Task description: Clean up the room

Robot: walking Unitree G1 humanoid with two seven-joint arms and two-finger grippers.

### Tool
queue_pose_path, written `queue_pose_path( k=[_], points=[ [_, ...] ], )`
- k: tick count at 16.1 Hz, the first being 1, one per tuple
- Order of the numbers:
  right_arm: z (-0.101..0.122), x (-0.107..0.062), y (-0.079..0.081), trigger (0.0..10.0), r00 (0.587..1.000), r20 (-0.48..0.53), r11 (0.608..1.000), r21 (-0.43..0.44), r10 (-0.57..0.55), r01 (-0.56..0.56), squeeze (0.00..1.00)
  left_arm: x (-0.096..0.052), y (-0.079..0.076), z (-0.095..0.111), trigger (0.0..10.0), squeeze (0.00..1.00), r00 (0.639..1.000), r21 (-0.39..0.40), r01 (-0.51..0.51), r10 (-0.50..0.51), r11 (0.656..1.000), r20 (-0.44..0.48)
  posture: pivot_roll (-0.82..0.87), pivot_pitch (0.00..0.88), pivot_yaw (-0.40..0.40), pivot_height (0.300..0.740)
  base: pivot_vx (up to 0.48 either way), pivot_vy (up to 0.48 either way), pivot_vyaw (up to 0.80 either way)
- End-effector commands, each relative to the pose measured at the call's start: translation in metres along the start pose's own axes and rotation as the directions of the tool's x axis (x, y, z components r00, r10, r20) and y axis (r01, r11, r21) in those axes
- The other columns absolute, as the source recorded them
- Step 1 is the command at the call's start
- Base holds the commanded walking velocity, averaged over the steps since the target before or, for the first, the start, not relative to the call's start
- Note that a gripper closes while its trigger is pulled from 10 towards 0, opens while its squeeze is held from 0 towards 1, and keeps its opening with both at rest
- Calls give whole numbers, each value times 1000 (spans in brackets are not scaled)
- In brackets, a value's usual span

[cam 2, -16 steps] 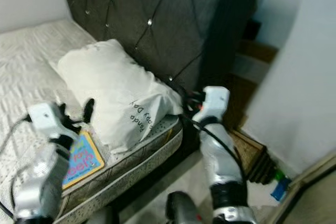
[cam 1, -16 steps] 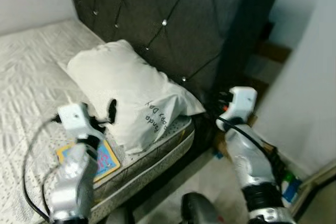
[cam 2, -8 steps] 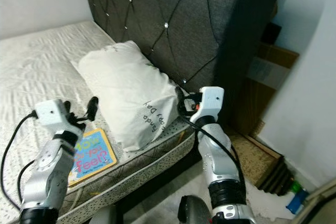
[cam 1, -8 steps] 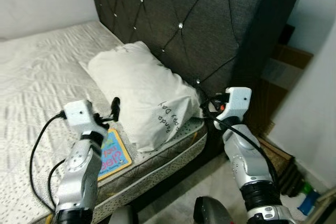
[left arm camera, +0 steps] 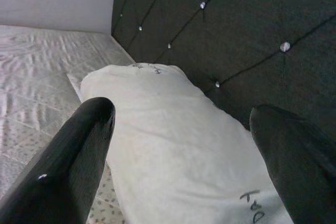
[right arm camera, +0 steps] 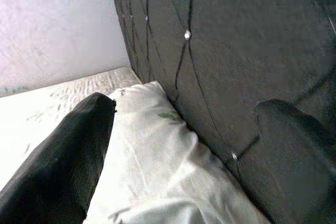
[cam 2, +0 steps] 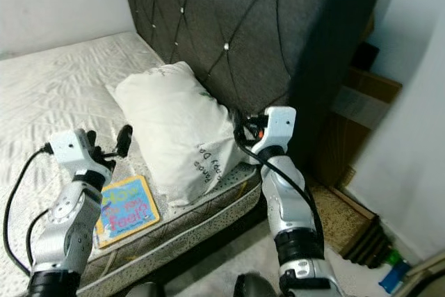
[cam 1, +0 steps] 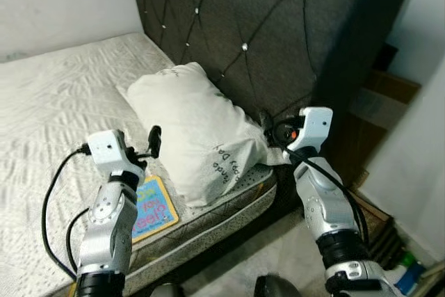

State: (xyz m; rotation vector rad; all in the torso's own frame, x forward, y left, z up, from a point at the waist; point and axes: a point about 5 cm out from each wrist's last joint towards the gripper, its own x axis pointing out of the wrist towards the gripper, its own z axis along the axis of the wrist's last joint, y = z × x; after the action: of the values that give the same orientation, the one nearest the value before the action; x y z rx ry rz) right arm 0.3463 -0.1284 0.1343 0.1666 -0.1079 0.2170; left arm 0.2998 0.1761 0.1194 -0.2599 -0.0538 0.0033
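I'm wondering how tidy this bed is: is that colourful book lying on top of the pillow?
No, the book lies flat on the mattress beside the white pillow.

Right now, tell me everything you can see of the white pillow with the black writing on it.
The white pillow with black handwriting is plump and creased, apparently cotton. It lies flat on the pale quilted mattress at the bed's corner, its long side leaning against the dark tufted headboard. The writing sits near the end closest to the mattress edge. The left gripper hovers open beside it; the right gripper is open at its headboard-side corner.
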Motion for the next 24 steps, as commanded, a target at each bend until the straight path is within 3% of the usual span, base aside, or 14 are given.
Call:
queue_pose_path(
  k=[1,4,10,12,15,18,21,24],
  points=[
    [4,4,3,10000,1000,16,1000,0,16,-16,0,3,-1,2,10000,0,1000,12,7,-7,1000,10,-6,0,23,720,0,0,0],
    [3,7,5,10000,1000,12,1000,-3,25,-25,0,6,-2,1,10000,0,1000,13,7,-7,1000,8,-6,0,25,740,0,0,0],
    [2,17,12,10000,998,-6,997,-60,56,-56,0,28,-21,8,10000,0,998,14,46,-46,999,42,-11,0,9,740,0,0,0],
    [-4,14,17,10000,997,-25,995,-67,70,-72,0,26,-24,3,10000,0,997,30,60,-61,998,36,-6,0,0,740,0,0,0],
    [-16,3,12,10000,998,-50,997,-64,47,-51,0,16,-10,-5,10000,0,1000,27,13,-13,1000,16,-11,0,9,740,0,0,0],
    [-15,0,6,10000,999,-37,997,-74,15,-18,0,9,3,-5,10000,0,999,28,-34,34,999,14,-21,0,13,740,0,0,0],
    [-12,-6,2,10000,999,-32,995,-96,11,-14,0,2,5,-5,10000,0,998,29,-54,53,998,18,-17,0,-6,740,0,0,0],
    [-15,-6,-1,10000,999,-42,994,-108,10,-14,0,0,4,-10,10000,0,998,35,-56,55,998,9,-6,0,-20,740,0,0,800]
  ],
)
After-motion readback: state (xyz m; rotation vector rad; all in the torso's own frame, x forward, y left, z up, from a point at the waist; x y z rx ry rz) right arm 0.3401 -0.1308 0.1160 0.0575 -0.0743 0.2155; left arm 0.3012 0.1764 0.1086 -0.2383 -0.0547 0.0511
